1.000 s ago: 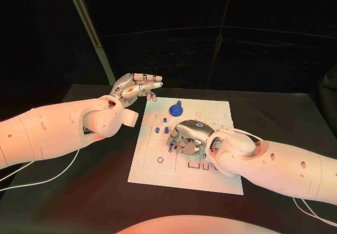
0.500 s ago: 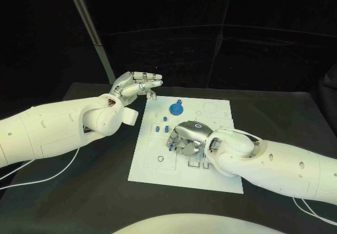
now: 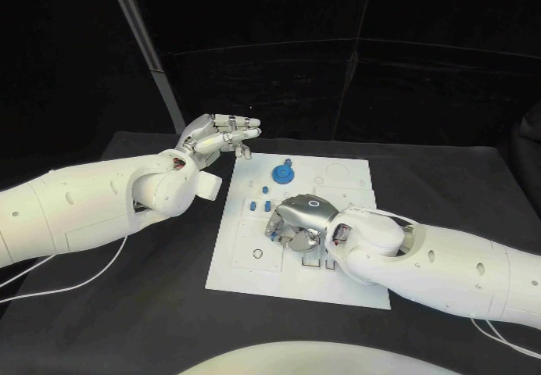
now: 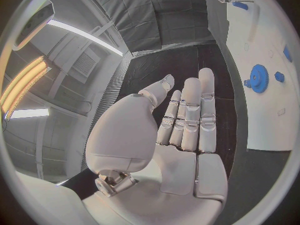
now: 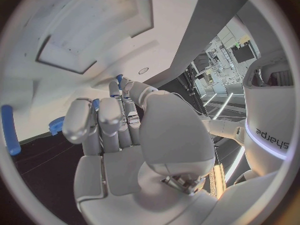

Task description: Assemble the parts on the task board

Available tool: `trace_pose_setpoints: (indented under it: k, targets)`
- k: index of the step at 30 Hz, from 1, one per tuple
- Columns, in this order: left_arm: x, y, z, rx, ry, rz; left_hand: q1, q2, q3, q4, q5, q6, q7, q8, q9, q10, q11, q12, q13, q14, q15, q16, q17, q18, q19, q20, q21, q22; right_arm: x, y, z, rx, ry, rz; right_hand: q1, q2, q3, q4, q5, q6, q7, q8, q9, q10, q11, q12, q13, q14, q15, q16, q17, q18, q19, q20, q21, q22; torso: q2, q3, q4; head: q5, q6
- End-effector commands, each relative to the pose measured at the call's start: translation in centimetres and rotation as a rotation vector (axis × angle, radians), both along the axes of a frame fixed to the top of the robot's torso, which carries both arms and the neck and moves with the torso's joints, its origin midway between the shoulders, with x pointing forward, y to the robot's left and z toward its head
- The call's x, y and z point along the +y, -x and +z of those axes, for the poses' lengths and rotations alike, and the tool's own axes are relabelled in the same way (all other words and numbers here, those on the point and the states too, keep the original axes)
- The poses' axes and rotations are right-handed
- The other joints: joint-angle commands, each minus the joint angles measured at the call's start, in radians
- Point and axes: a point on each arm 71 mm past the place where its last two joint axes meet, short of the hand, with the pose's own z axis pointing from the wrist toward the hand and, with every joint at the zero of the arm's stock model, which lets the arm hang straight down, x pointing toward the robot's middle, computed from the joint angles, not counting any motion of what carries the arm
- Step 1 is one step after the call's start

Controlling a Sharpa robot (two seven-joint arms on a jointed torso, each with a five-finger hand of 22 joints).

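Nearest us, the right hand [image 3: 302,225] sits low over the middle of the board [image 3: 254,269], knuckles up and fingers curled down toward the white surface. In the right wrist view we see a small blue part [image 5: 119,78] at its fingertips [image 5: 115,90], pinched between the thumb and a finger, just above the board [image 5: 75,15]. A blue rod [image 5: 7,130] lies on the board near that hand, and the toothed edge of a blue gear [image 5: 57,125] peeks out behind the fingers.

Just beyond the right hand, toward the board's left side, we see a few short blue pegs [image 3: 262,206] standing close together, and one more small peg [image 3: 265,190] a little farther on. Near the far edge of the board stands the gear [image 3: 283,172], with a small blue piece just behind it. The left wrist view shows the same gear [image 4: 259,78] with a small blue piece [image 4: 279,77] just beside it.

Farthest off, the left hand [image 3: 216,137] is raised above the table [image 3: 135,312], just off the board's far left corner and apart from everything. Its fingers [image 4: 190,115] are straight and lie side by side, the thumb [image 4: 156,91] a little apart, palm open; it holds nothing.
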Motion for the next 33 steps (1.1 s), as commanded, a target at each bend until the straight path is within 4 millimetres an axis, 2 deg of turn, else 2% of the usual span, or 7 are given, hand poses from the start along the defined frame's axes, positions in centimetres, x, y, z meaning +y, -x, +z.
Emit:
trace_pose_setpoints:
  k: [1,5,8,12,15,25,33]
  targets:
    - [-0.1,0.0,0.1,0.0,0.007,-0.008,-0.002,0.008,-0.006,0.002,-0.004,-0.001,0.001,-0.002,-0.001,-0.008,0.001,0.006,-0.001,-0.005,0.002,-0.004,-0.001,0.006,-0.008,-0.001,-0.003,-0.001,0.1,0.1,-0.2,-0.031,0.045,0.012,-0.013,0.0,-0.003,-0.005,0.001,0.001,0.006,-0.001,0.001,-0.003,0.003,0.003,0.002,0.028,0.005,0.005,-0.003,-0.009,-0.003,0.009,0.003,0.0,0.001,0.0001,0.0006,0.0,-0.001]
    - [-0.1,0.0,0.1,0.001,0.007,-0.008,-0.002,0.008,-0.006,0.002,-0.004,-0.001,0.001,-0.002,-0.001,-0.008,0.001,0.006,-0.001,-0.005,0.002,-0.004,-0.001,0.006,-0.008,-0.001,-0.003,-0.001,0.1,0.1,-0.2,-0.031,0.045,0.01,-0.036,-0.013,-0.013,0.0,-0.002,-0.021,0.012,-0.01,-0.004,-0.028,0.01,-0.01,-0.003,0.022,0.011,-0.003,-0.015,-0.007,-0.014,0.013,-0.002,-0.011,0.0,0.0,0.0001,0.0,-0.002]
    - [0.0,0.0,0.1,0.001,0.007,-0.008,-0.002,0.008,-0.006,0.002,-0.004,-0.001,0.001,-0.002,-0.001,-0.008,0.001,0.006,-0.001,-0.005,0.002,-0.004,-0.001,0.006,-0.008,-0.001,-0.003,-0.001,-0.1,0.0,-0.1,-0.04,0.031,-0.008,-0.067,-0.031,-0.028,0.013,0.012,-0.046,0.02,-0.01,-0.009,-0.065,0.021,-0.03,-0.007,0.014,0.021,-0.02,-0.037,-0.003,-0.03,0.02,-0.014,-0.032,0.0,0.0,-0.0002,0.0,-0.002]
    - [0.0,-0.1,0.1,0.002,0.006,-0.007,-0.002,0.008,-0.006,0.002,-0.004,-0.001,0.001,-0.002,-0.001,-0.008,0.001,0.006,-0.001,-0.005,0.002,-0.004,-0.001,0.006,-0.008,-0.001,-0.003,-0.001,-0.3,-0.2,0.1,-0.06,-0.001,-0.037,-0.103,-0.06,-0.059,0.03,0.003,-0.082,0.03,-0.011,-0.013,-0.113,0.035,-0.046,-0.008,0.005,0.032,-0.041,-0.066,0.003,-0.05,0.031,-0.032,-0.061,0.0,0.0003,-0.0008,0.0,-0.002]
    - [0.0,-0.1,0.1,0.003,0.006,-0.007,-0.002,0.009,-0.008,0.002,-0.004,-0.001,0.002,-0.002,-0.001,-0.011,0.001,0.007,-0.001,-0.006,0.002,-0.004,-0.003,0.006,-0.008,-0.001,-0.004,-0.002,-0.5,-0.3,0.3,-0.062,-0.026,-0.05,-0.113,-0.071,-0.083,0.036,0.005,-0.11,0.035,-0.011,-0.013,-0.138,0.04,-0.047,-0.006,-0.002,0.036,-0.059,-0.089,0.008,-0.065,0.037,-0.047,-0.084,0.0,0.0004,0.001,-0.001,-0.003]
    - [0.3,-0.1,0.0,0.005,0.002,0.0,-0.002,0.009,-0.01,0.002,-0.004,-0.003,0.002,-0.003,-0.001,-0.013,0.001,0.007,-0.001,-0.006,0.003,-0.005,-0.004,0.006,-0.008,0.0,-0.005,-0.003,-1.7,0.3,1.3,-0.069,-0.149,-0.067,-0.108,-0.063,-0.116,0.046,0.027,-0.108,0.034,0.0,-0.007,-0.132,0.038,-0.016,-0.001,0.003,0.035,-0.046,-0.081,0.006,-0.056,0.039,-0.039,-0.07,0.0,0.001,-0.0005,-0.002,0.001]
    - [0.5,-0.1,0.0,0.005,0.001,0.002,-0.002,0.009,-0.01,0.002,-0.004,-0.003,0.002,-0.003,-0.001,-0.013,0.001,0.007,-0.001,-0.006,0.003,-0.005,-0.004,0.006,-0.008,0.0,-0.005,-0.003,-6.2,0.4,2.1,0.008,-0.151,-0.173,-0.104,-0.06,-0.121,0.049,0.044,-0.101,0.029,0.0,-0.006,-0.119,0.033,0.001,-0.002,0.007,0.031,-0.035,-0.073,0.003,-0.047,0.036,-0.03,-0.057,-0.002,-0.0011,-0.0006,-0.016,0.008]
